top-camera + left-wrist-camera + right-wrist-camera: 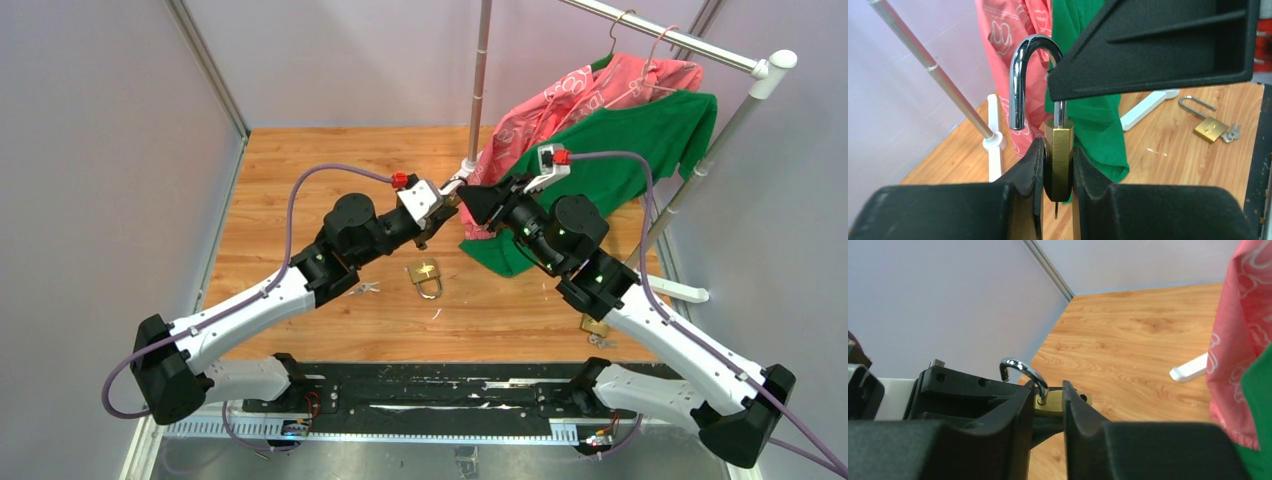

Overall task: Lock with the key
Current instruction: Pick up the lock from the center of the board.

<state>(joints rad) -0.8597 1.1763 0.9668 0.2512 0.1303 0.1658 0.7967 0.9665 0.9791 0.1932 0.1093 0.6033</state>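
My left gripper [1058, 150] is shut on the body of a brass padlock [1060, 142] and holds it upright in the air. Its chrome shackle [1020, 75] stands open, with the free end out of the body. A thin metal sliver pokes from under the body; I cannot tell if it is the key. My right gripper [1048, 395] straddles the padlock top [1048, 407] with its jaws slightly apart. The shackle's leg [1040, 390] rests against one finger. In the top view the two grippers, left [445, 206] and right [468, 203], meet above the table's middle.
A second padlock [427, 277] lies on the wooden table below the grippers, with a small key [365, 289] to its left. A third padlock with keys [597, 327] lies near the right arm. A clothes rack with pink [560, 100] and green shirts [640, 150] stands behind.
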